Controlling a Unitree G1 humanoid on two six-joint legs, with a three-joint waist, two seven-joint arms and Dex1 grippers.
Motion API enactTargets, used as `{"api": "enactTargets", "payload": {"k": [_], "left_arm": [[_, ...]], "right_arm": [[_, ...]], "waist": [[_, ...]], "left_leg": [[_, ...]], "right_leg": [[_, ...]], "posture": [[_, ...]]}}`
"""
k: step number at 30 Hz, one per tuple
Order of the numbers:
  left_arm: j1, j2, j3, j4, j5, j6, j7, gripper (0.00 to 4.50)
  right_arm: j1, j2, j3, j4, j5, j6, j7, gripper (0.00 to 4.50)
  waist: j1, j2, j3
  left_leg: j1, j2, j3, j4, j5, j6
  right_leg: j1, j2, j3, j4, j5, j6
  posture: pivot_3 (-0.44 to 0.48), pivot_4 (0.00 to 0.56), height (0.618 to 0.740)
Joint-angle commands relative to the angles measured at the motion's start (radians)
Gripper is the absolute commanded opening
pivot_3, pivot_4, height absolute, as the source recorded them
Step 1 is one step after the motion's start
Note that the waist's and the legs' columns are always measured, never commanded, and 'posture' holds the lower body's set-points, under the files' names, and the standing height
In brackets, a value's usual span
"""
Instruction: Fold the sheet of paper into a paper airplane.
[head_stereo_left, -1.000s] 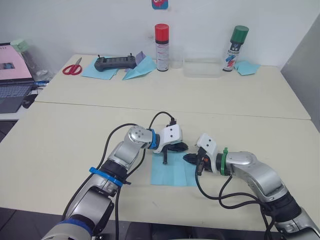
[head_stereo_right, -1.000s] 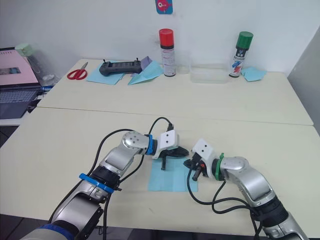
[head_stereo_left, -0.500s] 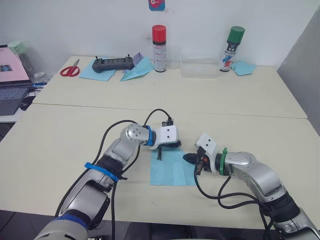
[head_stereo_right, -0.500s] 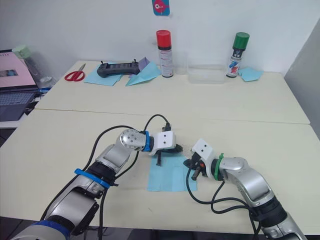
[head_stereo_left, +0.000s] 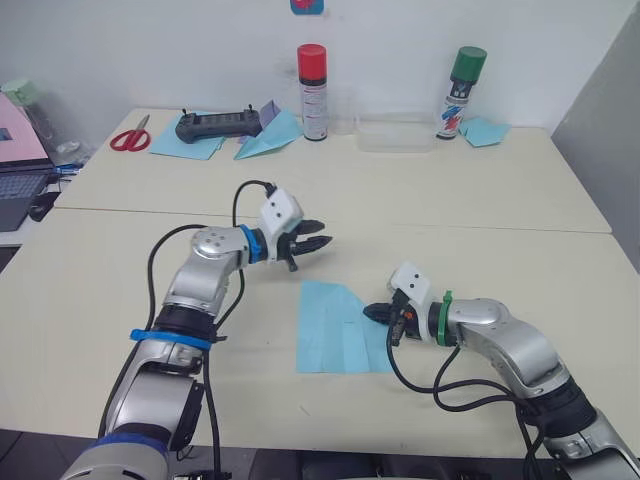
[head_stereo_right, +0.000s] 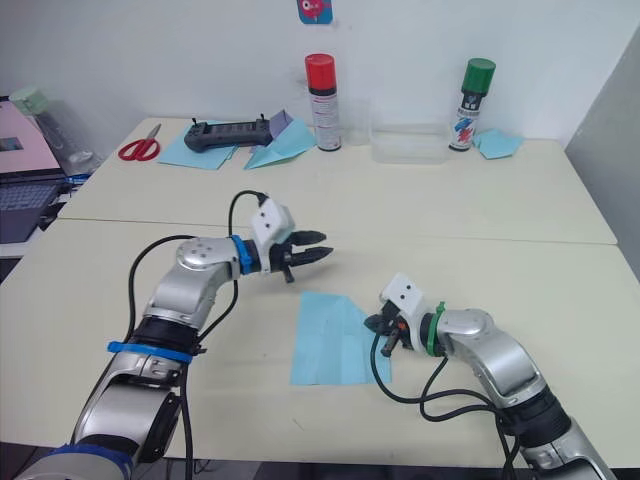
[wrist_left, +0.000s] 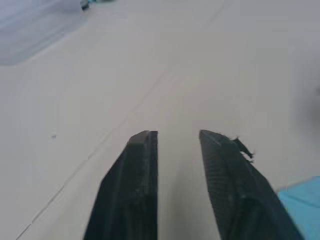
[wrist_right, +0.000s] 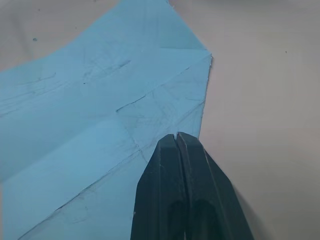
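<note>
At the far left of the tabletop (head_stereo_left: 120, 300) red scissors (head_stereo_left: 130, 135) lie near flat blue sheets (head_stereo_left: 190, 142) under a black controller (head_stereo_left: 215, 124), with a folded light-blue dart (head_stereo_left: 268, 140) beside them. Next along the back stand a red-capped spray can (head_stereo_left: 311, 80), a clear tray (head_stereo_left: 395, 135) and a green-capped can (head_stereo_left: 455, 82). Nearer, the left claw (head_stereo_left: 318, 243) hangs above bare tabletop, its fingers (wrist_left: 135, 185) parted with nothing between them, apart from the sheet of paper (head_stereo_left: 335, 328). That creased sheet lies flat at the middle front, its upper right corner folded down. The right claw (head_stereo_left: 372, 313) rests at the sheet's right edge, its fingers (wrist_right: 182, 190) pressed together over the paper; whether they pinch it is unclear.
</note>
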Motion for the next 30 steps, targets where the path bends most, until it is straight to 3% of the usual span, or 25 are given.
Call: {"api": "enactTargets", "payload": {"k": [1, 5, 10, 15, 18, 29, 30], "left_arm": [[0.156, 0.065, 0.093, -0.205, -0.151, 0.239, -0.012, 3.00], [0.290, 0.080, 0.131, -0.334, -0.233, 0.400, 0.036, 4.28], [0.364, 0.055, 0.129, -0.414, -0.267, 0.444, 0.089, 4.28], [0.358, 0.028, 0.069, -0.368, -0.202, 0.381, 0.132, 4.28], [0.349, 0.006, 0.039, -0.340, -0.182, 0.339, 0.131, 3.68], [0.315, 0.031, -0.010, -0.287, -0.157, 0.268, 0.061, 0.03], [0.306, 0.036, -0.015, -0.275, -0.151, 0.257, 0.053, 0.03]], "right_arm": [[0.011, -0.010, 0.008, 0.042, -0.034, 0.010, -0.012, 0.00], [0.009, -0.010, 0.012, 0.047, -0.033, 0.005, -0.010, 0.00], [0.010, -0.012, 0.015, 0.047, -0.033, 0.003, -0.007, 0.00], [0.008, -0.012, 0.018, 0.048, -0.033, 0.004, -0.006, 0.00], [0.006, -0.012, 0.016, 0.049, -0.034, 0.004, -0.008, 0.00], [0.019, 0.004, -0.011, 0.033, -0.017, 0.000, -0.020, 0.00], [0.017, 0.006, -0.013, 0.032, -0.016, -0.001, -0.018, 0.00]], "waist": [[-0.010, 0.001, 0.000], [-0.003, -0.001, 0.001], [0.001, -0.002, 0.002], [0.004, -0.002, 0.002], [0.004, -0.002, 0.002], [0.004, -0.002, 0.002], [0.004, -0.002, 0.002]], "left_leg": [[0.001, 0.000, 0.000, -0.001, 0.000, 0.000], [0.001, 0.001, -0.002, -0.001, 0.000, 0.000], [0.005, 0.000, -0.001, 0.000, 0.000, 0.000], [0.006, 0.000, 0.000, -0.001, 0.000, 0.000], [0.006, 0.000, 0.001, -0.002, 0.000, 0.000], [0.006, 0.000, 0.001, -0.002, 0.000, 0.000], [0.006, 0.000, 0.001, -0.002, 0.000, 0.000]], "right_leg": [[0.000, 0.000, 0.000, 0.000, 0.000, 0.000], [0.001, 0.000, -0.002, 0.000, 0.000, -0.001], [0.004, -0.001, 0.000, 0.000, -0.002, -0.004], [0.005, -0.001, 0.000, 0.000, -0.001, -0.003], [0.004, 0.000, 0.000, 0.000, -0.002, -0.003], [0.004, 0.000, 0.000, 0.000, -0.002, -0.003], [0.004, 0.000, 0.001, 0.000, -0.002, -0.003]], "posture": [[0.000, 0.150, 0.740], [0.000, 0.150, 0.740], [0.000, 0.150, 0.740], [0.000, 0.150, 0.740], [0.000, 0.150, 0.740], [0.000, 0.150, 0.740], [0.000, 0.150, 0.740]]}}
